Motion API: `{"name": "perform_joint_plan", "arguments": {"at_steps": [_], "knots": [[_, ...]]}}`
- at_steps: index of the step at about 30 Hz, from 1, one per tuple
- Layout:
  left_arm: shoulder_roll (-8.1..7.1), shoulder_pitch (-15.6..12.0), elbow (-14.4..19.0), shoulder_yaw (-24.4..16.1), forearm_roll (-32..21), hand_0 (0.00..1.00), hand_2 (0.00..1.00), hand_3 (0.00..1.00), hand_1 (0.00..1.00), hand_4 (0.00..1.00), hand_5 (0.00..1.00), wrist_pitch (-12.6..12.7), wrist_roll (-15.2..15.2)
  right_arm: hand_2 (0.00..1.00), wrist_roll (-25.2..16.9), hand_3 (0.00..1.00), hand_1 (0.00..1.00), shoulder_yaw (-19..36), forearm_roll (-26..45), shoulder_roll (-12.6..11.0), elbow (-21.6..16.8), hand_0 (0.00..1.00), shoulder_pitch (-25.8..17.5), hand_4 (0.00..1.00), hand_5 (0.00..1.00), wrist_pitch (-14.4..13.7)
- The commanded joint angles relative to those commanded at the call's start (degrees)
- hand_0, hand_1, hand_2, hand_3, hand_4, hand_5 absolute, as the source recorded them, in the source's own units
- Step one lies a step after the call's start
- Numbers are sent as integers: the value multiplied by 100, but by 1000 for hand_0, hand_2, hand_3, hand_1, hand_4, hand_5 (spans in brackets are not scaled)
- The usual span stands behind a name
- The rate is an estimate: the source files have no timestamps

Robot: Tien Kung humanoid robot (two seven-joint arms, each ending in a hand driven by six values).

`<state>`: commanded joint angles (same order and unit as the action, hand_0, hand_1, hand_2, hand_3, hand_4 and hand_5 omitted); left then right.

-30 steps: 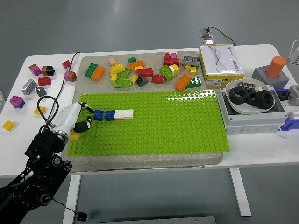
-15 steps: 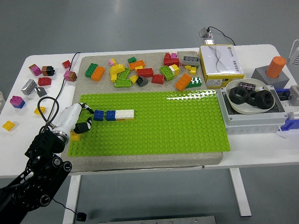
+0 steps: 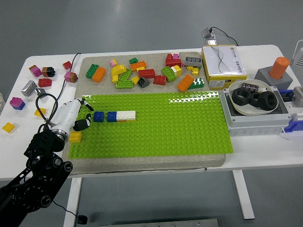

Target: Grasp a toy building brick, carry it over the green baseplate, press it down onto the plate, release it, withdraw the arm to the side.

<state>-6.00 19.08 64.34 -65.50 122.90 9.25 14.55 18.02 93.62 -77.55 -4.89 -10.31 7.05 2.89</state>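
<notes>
Left hand (image 3: 78, 118) sits at the green baseplate (image 3: 156, 125) left edge, fingers relaxed, holding nothing. Yellow brick (image 3: 75, 137) rests on the plate's left margin, just below the hand. Looks like release done; next: withdraw leftward.

most of the green baseplate (image 3: 170, 127) lies bare at centre and right; a brick row (image 3: 113, 116) and the left hand (image 3: 71, 118) crowd its left end.

yellow box (image 3: 224, 67), bowl of black nuts (image 3: 236, 105), orange cylinder (image 3: 279, 67)
</notes>
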Motion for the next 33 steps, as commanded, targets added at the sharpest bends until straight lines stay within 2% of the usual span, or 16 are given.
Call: {"name": "perform_joint_plan", "arguments": {"at_steps": [5, 21, 33], "knots": [[4, -37, 132, 111, 131, 978, 910, 554, 921, 527, 2, 32, 37, 669, -9, 708, 616, 2, 12, -6, 0, 634, -4, 776, 954, -8], [27, -135, 248, 279, 218, 980, 907, 552, 922, 526, 2, -43, 138, 661, -20, 707, 616, 84, 2, -89, 0, 633, -31, 777, 954, -54], [15, -51, 184, 406, 157, 980, 909, 554, 922, 541, 2, -169, 272, 645, -52, 707, 616, 204, -68, -143, 0, 633, -20, 777, 953, -87]]}}
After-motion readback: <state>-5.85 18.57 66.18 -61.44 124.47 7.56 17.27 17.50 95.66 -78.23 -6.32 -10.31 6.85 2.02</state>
